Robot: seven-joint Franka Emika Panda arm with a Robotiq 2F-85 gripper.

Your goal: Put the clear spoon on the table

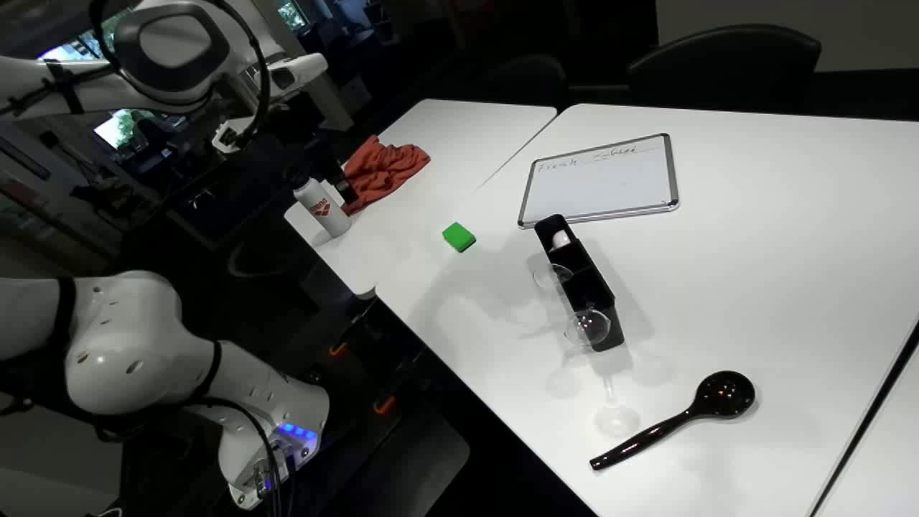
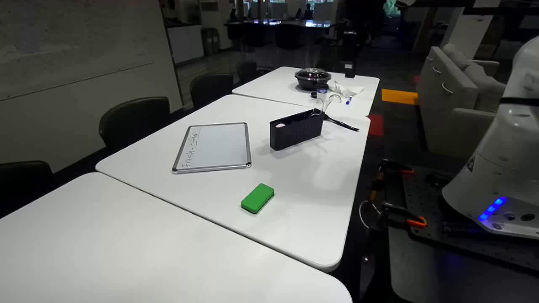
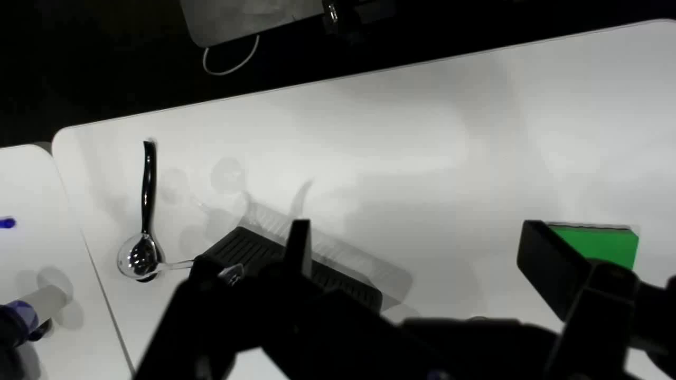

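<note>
Wrist view, left to right. A black serving spoon [image 3: 147, 208] lies flat on the table [image 3: 369, 137]; not the target. Then one clear spoon [image 3: 171, 265], bowl overlapping the black one from this angle, handle leading to the black holder [image 3: 251, 248]. Second clear spoon [image 3: 231, 274] just right of it. Both exterior views agree: both stick up out of the holder, bowls on top. Which one is wanted, can't tell. Gripper [image 3: 422, 250] next: fingers spread wide, nothing between them. Green block [image 3: 607, 245] far right, partly behind a finger.

Progress: I'd say not started. No clear spoon appears to lie on the table; faint round marks [image 1: 617, 422] near the holder look like shadows or reflections. Left, presumably: reach, grasp, pull out, lay down, release.

Writing, left to right in an exterior view: white bottle [image 1: 323, 207], red logo and tilted lettering, probably "arena". Green block, none seen. Whiteboard [image 1: 599, 179], handwritten "Fresh", then maybe "-n-", last word not legible. In an exterior view, a dark gripper finger above the table carries a pale mark, too small to read.
</note>
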